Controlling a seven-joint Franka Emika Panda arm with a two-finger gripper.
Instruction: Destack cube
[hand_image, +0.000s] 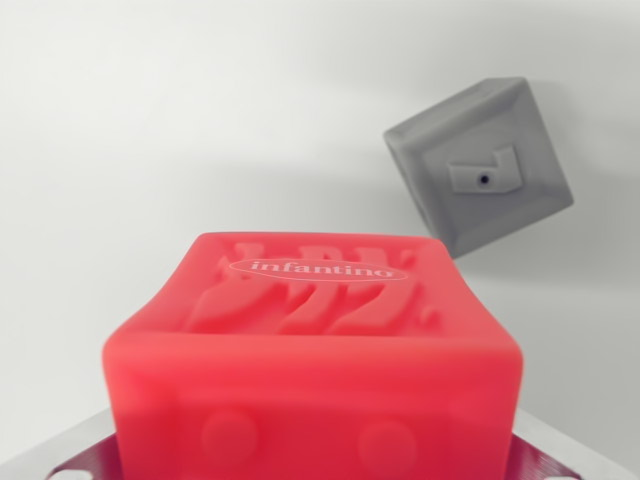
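A soft red rubber cube (315, 350) fills the bottom half of the wrist view. It is very close to the camera. Its top face has wavy raised shapes and an oval with the word "infantino" in white letters. The side facing the camera has two round bumps low down. The red cube looks a bit squashed and leans a little.

A grey plastic cube (480, 165) sits higher up, toward the wrist view's right. It is turned like a diamond. Its face has a small raised piece with a dark dot in it. The grey cube is apart from the red cube, not touching it.

Both are seen against a plain white background (150, 130).

Shiny metal bits of the gripper (60, 462) peek out at the bottom corners. The fingertips are hidden, so it cannot be told if the pincer is apart or together.
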